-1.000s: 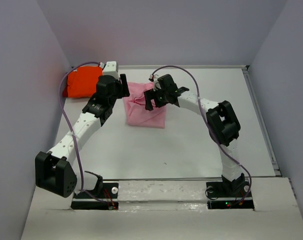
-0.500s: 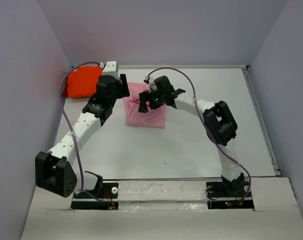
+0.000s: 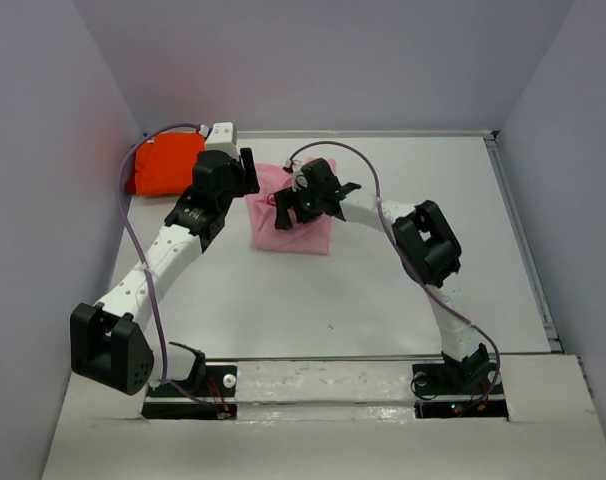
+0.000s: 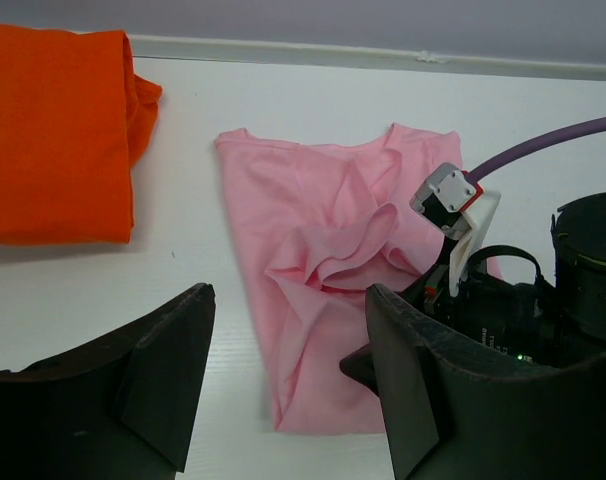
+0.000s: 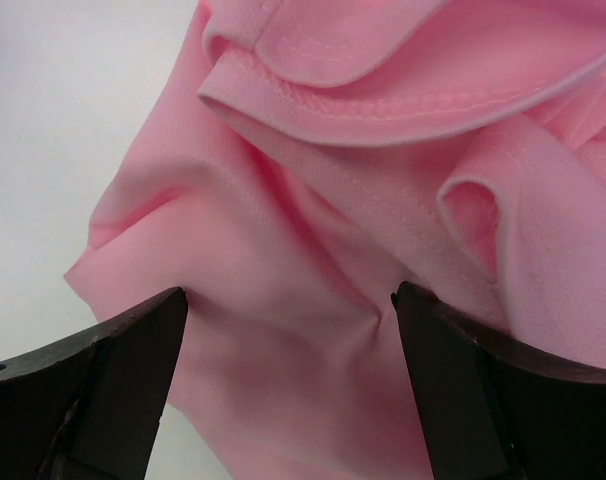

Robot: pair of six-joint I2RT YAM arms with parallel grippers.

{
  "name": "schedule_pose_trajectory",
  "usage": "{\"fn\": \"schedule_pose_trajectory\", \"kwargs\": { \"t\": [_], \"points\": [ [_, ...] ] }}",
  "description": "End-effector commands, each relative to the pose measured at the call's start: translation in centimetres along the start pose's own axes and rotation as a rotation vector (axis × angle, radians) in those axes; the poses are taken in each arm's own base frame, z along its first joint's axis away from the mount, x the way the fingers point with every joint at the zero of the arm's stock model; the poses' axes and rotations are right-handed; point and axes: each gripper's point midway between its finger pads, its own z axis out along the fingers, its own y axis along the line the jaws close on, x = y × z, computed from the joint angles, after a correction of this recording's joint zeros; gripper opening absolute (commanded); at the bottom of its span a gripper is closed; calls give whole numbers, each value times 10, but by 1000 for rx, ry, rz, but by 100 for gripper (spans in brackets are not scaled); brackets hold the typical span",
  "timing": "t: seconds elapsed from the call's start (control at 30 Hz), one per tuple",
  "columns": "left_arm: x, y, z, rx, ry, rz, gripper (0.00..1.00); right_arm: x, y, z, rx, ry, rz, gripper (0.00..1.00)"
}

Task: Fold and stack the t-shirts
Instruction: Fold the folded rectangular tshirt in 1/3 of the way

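The light pink t-shirt (image 3: 295, 232) lies crumpled on the table's far middle, its folds bunched near the top (image 4: 328, 255). The orange t-shirt (image 3: 164, 165) lies folded at the far left (image 4: 53, 140). My left gripper (image 3: 249, 172) hovers open by the pink shirt's left edge, nothing between its fingers (image 4: 288, 400). My right gripper (image 3: 286, 208) is down on the pink shirt, open. Both its fingertips (image 5: 118, 365) press into the cloth, and a span of pink cloth (image 5: 293, 260) lies between them.
White walls close the table at the back and on both sides. The orange shirt sits against the back-left corner. A purple cable (image 3: 358, 150) loops over the right arm.
My right gripper has moved left across the pink shirt, from its right part to its middle. The left arm and both shirts have stayed put.
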Motion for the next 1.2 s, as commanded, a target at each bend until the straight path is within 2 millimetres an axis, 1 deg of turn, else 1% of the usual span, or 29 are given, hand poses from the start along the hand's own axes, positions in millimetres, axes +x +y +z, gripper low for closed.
{"fn": "schedule_pose_trajectory", "kwargs": {
  "t": [0.0,0.3,0.53,0.67,0.77,0.8,0.93,0.97,1.0,1.03,1.07,1.1,1.13,1.17],
  "points": [
    [-16,-2,-3,18,-55,-15,71,-24,-8,6,69,-70,-60,91],
    [-17,-2,-4,22,-58,-14,71,-37,-27,14,157,-97,-104,92],
    [-17,-4,-4,31,-56,-15,71,-54,-35,17,206,-135,-132,92],
    [-16,-5,-4,37,-53,-16,71,-58,-38,22,210,-140,-137,92],
    [-10,-2,0,11,-29,-19,71,-45,-36,24,192,-112,-112,91],
    [-8,-2,1,11,-23,-19,71,-33,-35,21,185,-102,-89,91],
    [-7,-1,3,7,-20,-16,71,-11,-30,10,162,-114,-32,91],
    [-6,-1,4,8,-17,-13,71,6,-25,6,161,-86,-20,91],
    [-6,-1,4,6,-17,-13,71,13,-16,5,149,-83,-12,91],
    [-7,0,4,2,-20,-14,71,36,-17,4,166,-43,-3,90],
    [-6,0,4,2,-19,-9,71,35,-8,-3,170,-55,-8,90],
    [-5,1,5,-1,-16,-8,71,43,-2,-6,168,-45,3,90],
    [-6,1,4,0,-17,-5,71,54,11,-6,162,-28,0,90],
    [-6,1,4,0,-19,-6,71,64,17,-9,161,-12,6,90]
  ]
}}
